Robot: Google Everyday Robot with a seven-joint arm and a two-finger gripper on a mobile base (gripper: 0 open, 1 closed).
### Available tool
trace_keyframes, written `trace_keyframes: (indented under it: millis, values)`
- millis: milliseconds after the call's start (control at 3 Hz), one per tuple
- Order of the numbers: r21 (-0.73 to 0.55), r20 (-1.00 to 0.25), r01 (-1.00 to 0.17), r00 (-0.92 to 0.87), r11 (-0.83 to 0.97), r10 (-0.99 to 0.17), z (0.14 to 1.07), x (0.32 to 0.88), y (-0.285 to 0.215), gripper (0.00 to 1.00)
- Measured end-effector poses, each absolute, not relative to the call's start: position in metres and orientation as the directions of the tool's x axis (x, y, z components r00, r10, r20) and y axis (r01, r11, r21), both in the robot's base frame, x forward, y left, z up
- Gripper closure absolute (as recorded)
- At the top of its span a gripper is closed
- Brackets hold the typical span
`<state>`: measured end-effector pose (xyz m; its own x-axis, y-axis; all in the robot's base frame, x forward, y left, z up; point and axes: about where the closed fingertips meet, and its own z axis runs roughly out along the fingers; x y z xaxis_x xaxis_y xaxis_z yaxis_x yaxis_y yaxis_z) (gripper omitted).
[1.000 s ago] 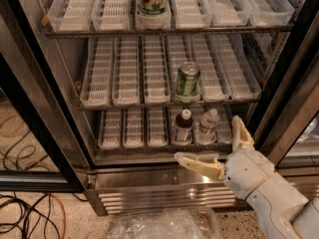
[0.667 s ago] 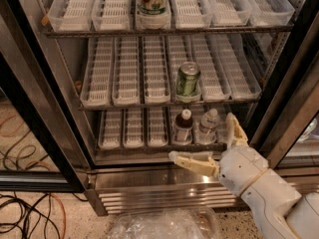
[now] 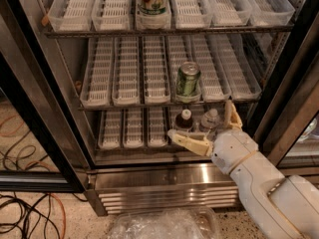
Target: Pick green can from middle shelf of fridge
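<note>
Currently gripper point(image 3: 202, 121) low, in front of the bottom shelf point(image 3: 129, 133), jaws spread wide, empty; green can point(image 3: 188, 80) upright at near end of a lane tray point(image 3: 185, 51) on the middle shelf point(image 3: 127, 78), right of centre. Likely light, stiff but dentable, slick: pinch mid-body across the sides. Tray walls flank it; small bottles point(image 3: 185, 119) sit just below

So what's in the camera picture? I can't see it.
An open white pincer hovers by the bottom shelf of the fridge, below a green can standing on the middle shelf. Two small bottles stand behind it.
</note>
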<state>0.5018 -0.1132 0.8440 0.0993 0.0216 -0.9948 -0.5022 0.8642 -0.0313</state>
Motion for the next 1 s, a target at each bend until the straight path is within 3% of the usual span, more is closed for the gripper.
trace_keyframes:
  millis: [667, 1000]
  values:
    - [0.008, -0.996, -0.482, 0.074, 0.876, 0.05, 0.831, 0.507, -0.1207, 0.0]
    - [-0.052, -0.995, -0.473, 0.101, 0.879, -0.005, 0.8256, 0.5154, -0.1174, 0.0]
